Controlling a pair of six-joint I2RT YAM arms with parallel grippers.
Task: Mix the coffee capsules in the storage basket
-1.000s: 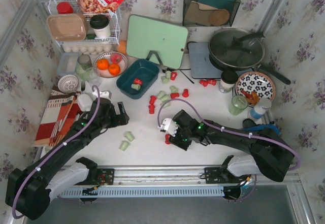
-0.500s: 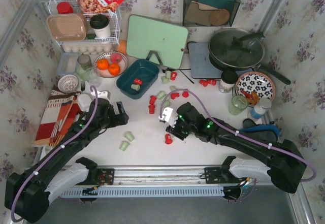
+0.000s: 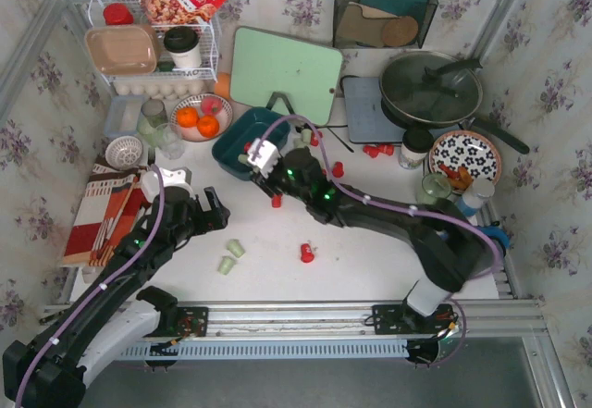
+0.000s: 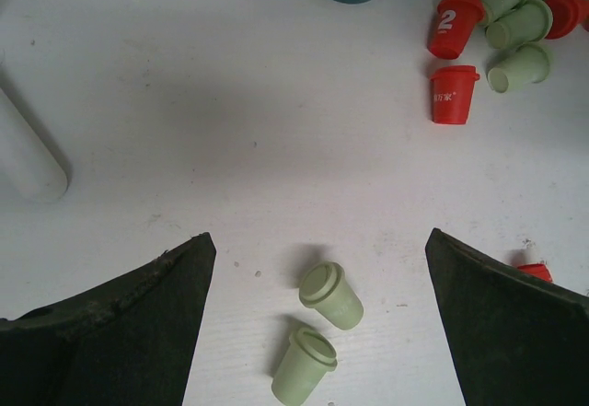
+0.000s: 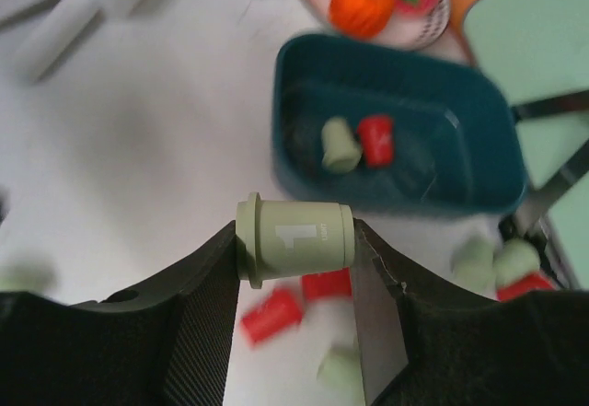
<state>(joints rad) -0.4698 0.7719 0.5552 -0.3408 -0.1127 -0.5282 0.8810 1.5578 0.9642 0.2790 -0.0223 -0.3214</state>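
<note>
right claw (image 5: 294, 242) grasping pale green capsule (image 5: 299, 236) near storage basket (image 5: 465, 148); left claw (image 4: 319, 238) released.

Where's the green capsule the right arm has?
Right wrist view: the green capsule lies sideways, clamped in the right gripper, just short of the basket's near rim, above loose red capsules.

Two green capsules (image 4: 331, 296) between spread fingers (image 4: 115, 328)

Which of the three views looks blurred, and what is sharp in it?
Right wrist view: the storage basket is blurred, only the gripped green capsule is sharp. Left wrist view: sharp, soft shadows beside two green capsules. Top view: sharp, evenly lit.
</note>
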